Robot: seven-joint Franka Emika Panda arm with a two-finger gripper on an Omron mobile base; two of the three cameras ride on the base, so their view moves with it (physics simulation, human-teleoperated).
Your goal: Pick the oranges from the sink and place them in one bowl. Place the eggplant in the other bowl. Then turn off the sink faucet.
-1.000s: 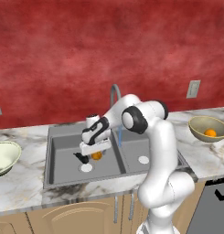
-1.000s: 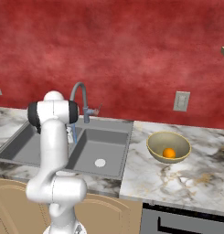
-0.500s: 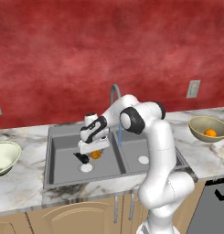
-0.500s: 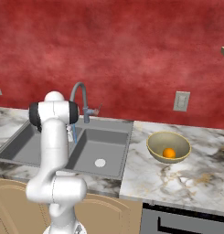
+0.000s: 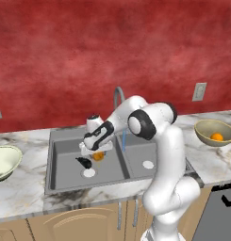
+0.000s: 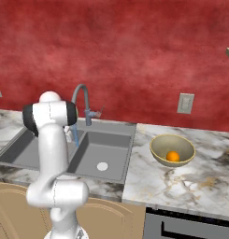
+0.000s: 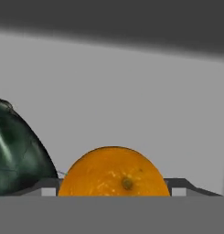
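Note:
In the left basin of the sink point(image 5: 60, 146) my gripper point(image 5: 92, 151) reaches down onto an orange point(image 5: 98, 156). The hand view has that orange point(image 7: 114, 172) filling the gap of my gripper point(image 7: 114, 191), a fingertip point(image 7: 48, 188) pressed to each side: shut on it. The dark eggplant point(image 5: 83, 162) lies just left of it on the basin floor, and its glossy skin point(image 7: 17, 155) shows beside the orange. A second orange point(image 5: 217, 137) rests in the tan bowl point(image 5: 206, 128) on the right counter. The cream bowl point(image 5: 6, 157) stands at far left. Water runs from the faucet point(image 5: 118, 96).
White drain discs sit in the left basin point(image 5: 89, 172) and the right basin point(image 5: 148, 164). From the right side, the faucet point(image 6: 81, 100) arches behind my arm, and the tan bowl point(image 6: 161, 142) sits on the marble counter point(image 6: 200, 182). A red wall backs the counter.
The fingers have closed in onto the orange in the left basin. The arm has hardly moved, and the eggplant and bowls stay where they were.

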